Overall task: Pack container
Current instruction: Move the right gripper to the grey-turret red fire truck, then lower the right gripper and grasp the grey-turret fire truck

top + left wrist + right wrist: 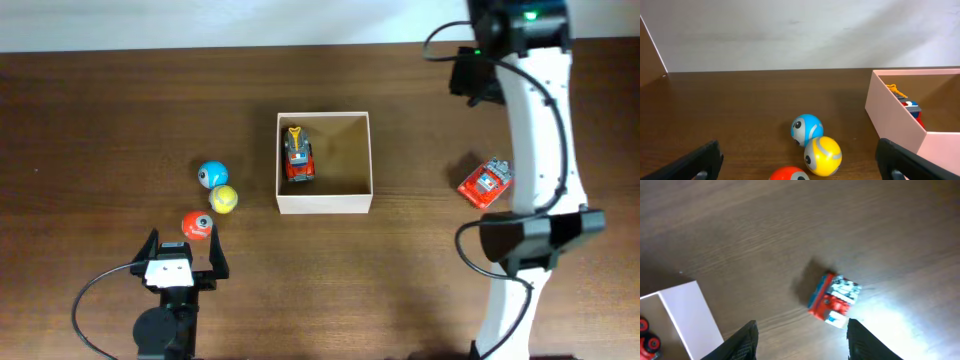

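Observation:
The container (323,206), a square cream-walled box, stands at the table's centre with a red toy truck (298,156) inside along its left wall. A blue ball (212,175), a yellow ball (223,199) and a red ball (197,226) lie left of it. My left gripper (183,260) is open just in front of the red ball (789,175), its fingers wide on either side. A red toy car (486,184) lies to the right of the container. My right gripper (802,342) hovers open above the table, empty, with that red toy car (834,300) just ahead.
The dark wooden table ends at a white wall (800,35) behind. The right arm (535,150) arches over the table's right side, past the red toy car. A corner of the container (690,315) shows at the left of the right wrist view.

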`<action>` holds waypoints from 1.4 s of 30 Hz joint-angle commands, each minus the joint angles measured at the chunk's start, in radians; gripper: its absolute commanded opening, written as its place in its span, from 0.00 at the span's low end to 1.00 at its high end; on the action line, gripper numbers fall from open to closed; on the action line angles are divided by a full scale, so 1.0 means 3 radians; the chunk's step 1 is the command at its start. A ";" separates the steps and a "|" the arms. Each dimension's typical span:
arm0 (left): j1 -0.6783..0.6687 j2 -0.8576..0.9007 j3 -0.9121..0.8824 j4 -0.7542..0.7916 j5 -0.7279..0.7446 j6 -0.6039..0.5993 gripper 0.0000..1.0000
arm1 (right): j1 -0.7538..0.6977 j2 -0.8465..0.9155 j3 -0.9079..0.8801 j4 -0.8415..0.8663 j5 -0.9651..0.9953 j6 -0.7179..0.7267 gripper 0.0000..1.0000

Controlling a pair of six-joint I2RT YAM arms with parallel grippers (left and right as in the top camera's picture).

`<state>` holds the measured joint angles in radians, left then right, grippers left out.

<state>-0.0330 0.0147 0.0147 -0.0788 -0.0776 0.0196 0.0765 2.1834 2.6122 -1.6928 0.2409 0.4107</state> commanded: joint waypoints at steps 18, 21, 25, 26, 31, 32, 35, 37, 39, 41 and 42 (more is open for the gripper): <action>0.0018 -0.0025 -0.0018 0.0006 0.0036 0.0052 0.99 | -0.0671 -0.1541 -0.3424 0.1471 -0.0374 0.0671 0.56; 0.0018 -0.0025 -0.0018 0.0006 0.0036 0.0052 0.99 | -0.0671 -0.1540 -0.3797 0.2017 -0.0661 0.0778 0.56; 0.0018 -0.0025 -0.0018 0.0006 0.0036 0.0052 0.99 | -0.0671 -0.1540 -0.4159 0.2506 -0.0692 0.1044 0.57; 0.0018 -0.0025 -0.0018 0.0006 0.0036 0.0052 0.99 | -0.0671 -0.1540 -0.4224 0.2591 -0.0688 0.1080 0.57; 0.0018 -0.0025 -0.0018 0.0006 0.0036 0.0052 0.99 | -0.0671 -0.1535 -0.4426 0.2796 -0.0664 0.1195 0.59; 0.0018 -0.0025 -0.0018 0.0006 0.0036 0.0052 0.99 | -0.0671 -0.1535 -0.4452 0.2804 -0.0627 0.1219 0.59; 0.0018 -0.0025 -0.0018 0.0006 0.0037 0.0052 0.99 | -0.0675 -0.1535 -0.4481 0.2787 -0.0580 0.1255 0.60; 0.0018 -0.0025 -0.0018 0.0006 0.0036 0.0052 0.99 | -0.0674 -0.1535 -0.4487 0.2776 -0.0551 0.1256 0.60; 0.0018 -0.0025 -0.0018 0.0006 0.0036 0.0052 0.99 | -0.0674 -0.1535 -0.4487 0.2753 -0.0511 0.1259 0.61; 0.0018 -0.0025 -0.0018 0.0006 0.0036 0.0052 0.99 | -0.0674 -0.1535 -0.4487 0.2725 -0.0440 0.1282 0.61; 0.0018 -0.0025 -0.0018 0.0006 0.0036 0.0052 0.99 | -0.0674 -0.1535 -0.4489 0.2712 -0.0406 0.1282 0.61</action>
<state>-0.0330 0.0147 0.0147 -0.0788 -0.0776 0.0196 -0.1204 1.7454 1.2732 -0.8696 0.0669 0.7746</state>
